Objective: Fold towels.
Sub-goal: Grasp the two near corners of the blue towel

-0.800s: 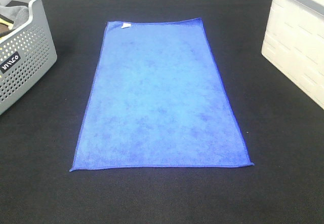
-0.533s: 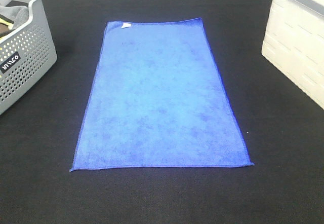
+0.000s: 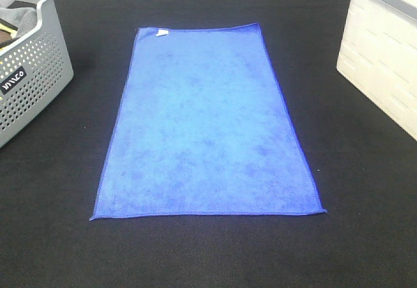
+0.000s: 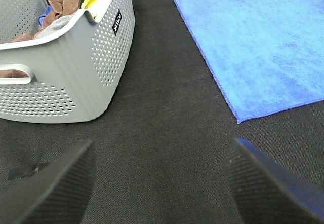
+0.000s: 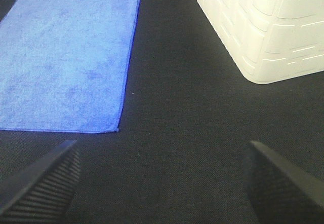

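Note:
One royal-blue towel lies flat and unfolded on the black table, its long side running away from me, with a small white tag at its far left corner. Neither gripper shows in the exterior high view. In the left wrist view the left gripper is open and empty above bare table, with the towel and its near left corner beyond it. In the right wrist view the right gripper is open and empty, with the towel and its near right corner beyond it.
A grey perforated basket holding mixed cloths stands at the far left, also in the left wrist view. A white ribbed bin stands at the far right, also in the right wrist view. The black table shows in front.

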Controlling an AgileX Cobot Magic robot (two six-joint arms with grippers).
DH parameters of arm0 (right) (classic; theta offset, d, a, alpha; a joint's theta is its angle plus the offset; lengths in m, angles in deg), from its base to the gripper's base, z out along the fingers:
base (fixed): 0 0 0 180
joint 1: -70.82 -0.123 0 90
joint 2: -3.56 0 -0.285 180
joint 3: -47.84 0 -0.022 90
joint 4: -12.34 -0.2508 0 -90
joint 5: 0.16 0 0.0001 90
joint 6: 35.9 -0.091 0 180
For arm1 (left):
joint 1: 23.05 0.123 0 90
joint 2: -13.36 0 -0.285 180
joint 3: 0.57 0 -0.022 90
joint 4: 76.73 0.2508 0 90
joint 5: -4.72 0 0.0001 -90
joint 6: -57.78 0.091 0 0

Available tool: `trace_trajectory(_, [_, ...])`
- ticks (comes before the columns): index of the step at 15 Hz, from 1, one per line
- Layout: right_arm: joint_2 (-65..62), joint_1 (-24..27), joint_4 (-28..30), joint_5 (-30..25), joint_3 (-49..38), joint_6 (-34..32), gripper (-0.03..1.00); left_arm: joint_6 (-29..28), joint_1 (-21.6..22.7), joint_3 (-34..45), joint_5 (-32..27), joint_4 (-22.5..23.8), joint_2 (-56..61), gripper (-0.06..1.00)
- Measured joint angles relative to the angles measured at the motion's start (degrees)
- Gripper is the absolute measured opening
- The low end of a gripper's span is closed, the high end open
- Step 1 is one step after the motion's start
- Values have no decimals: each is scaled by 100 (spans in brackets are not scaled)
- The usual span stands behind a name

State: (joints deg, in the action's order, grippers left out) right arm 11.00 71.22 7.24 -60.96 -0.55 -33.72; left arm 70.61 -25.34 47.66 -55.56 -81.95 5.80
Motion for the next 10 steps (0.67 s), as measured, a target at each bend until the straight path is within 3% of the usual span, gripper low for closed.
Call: trace_trajectory(10, [0, 0, 0, 0, 0, 0, 82, 0, 0, 0, 0, 0, 0, 70])
